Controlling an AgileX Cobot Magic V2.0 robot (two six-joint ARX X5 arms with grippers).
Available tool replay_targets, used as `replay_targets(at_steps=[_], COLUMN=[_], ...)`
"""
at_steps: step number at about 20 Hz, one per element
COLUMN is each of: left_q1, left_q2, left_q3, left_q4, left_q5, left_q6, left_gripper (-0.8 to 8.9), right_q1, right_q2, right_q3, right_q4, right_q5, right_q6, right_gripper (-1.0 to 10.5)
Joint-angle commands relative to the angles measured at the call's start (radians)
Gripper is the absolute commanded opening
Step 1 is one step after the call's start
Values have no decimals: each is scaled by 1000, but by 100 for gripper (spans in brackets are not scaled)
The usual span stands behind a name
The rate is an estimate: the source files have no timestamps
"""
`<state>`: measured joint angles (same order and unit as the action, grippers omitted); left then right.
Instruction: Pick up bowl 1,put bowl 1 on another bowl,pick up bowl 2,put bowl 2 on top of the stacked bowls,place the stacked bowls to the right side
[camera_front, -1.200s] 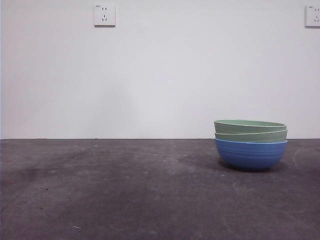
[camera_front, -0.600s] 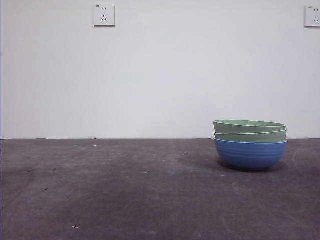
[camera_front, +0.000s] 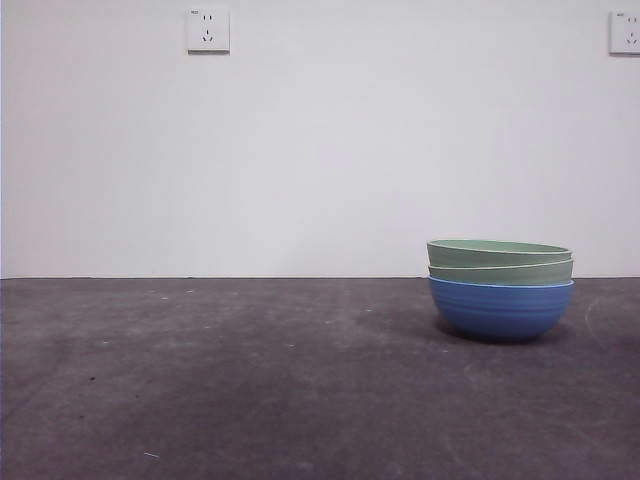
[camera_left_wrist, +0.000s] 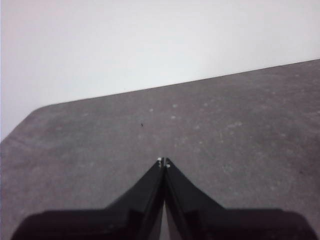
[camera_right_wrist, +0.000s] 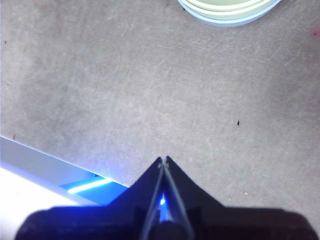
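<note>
The stacked bowls (camera_front: 501, 288) stand on the right part of the table: two pale green ridged bowls (camera_front: 500, 261) nested in the blue ridged bowl (camera_front: 501, 309). The right wrist view catches only the stack's rims (camera_right_wrist: 229, 9) at the picture's edge, well apart from my right gripper (camera_right_wrist: 164, 160), which is shut on nothing above bare table. My left gripper (camera_left_wrist: 163, 162) is also shut and empty, over bare table with no bowl in its view. Neither arm shows in the front view.
The dark grey tabletop (camera_front: 250, 380) runs back to a white wall with two sockets (camera_front: 208, 30). The table's edge (camera_right_wrist: 45, 162) with a blue glow lies close to my right gripper. A rounded table corner (camera_left_wrist: 30, 117) shows in the left wrist view.
</note>
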<state>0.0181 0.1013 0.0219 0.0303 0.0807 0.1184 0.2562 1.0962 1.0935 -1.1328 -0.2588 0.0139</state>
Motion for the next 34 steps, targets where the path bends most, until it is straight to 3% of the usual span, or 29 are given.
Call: replay_targets(at_steps=[1, 7, 24, 26, 27, 30, 34], left_q1=[4, 4, 4, 4, 4, 4, 4], left_q2=[-21, -98, -100, -100, -100, -100, -100], left_q3=[-16, -18, -18, -18, -18, -18, -18], left_q4=[-44, -214, -211, -211, -211, -211, -211], left_q5=[-3, -2, -1, -1, -1, -1, -1], left_q6=[-16, -15, -18, -18, -18, -18, -18], left_gripper=[-3, -3, -3, -3, -3, -3, -3], right_q1=[1, 1, 2, -21, -35, -93, -220], right_q2=[0, 0, 0, -37, -74, -238, -504], right_q3=[-9, -9, -9, -9, -9, -55, -256], right_q4=[2, 2, 2, 2, 19, 254, 502], right_q5=[3, 3, 1, 33, 57, 47, 51], right_q6=[-5, -5, -5, -8, -55, -49, -39], right_gripper=[3, 3, 3, 3, 3, 3, 3])
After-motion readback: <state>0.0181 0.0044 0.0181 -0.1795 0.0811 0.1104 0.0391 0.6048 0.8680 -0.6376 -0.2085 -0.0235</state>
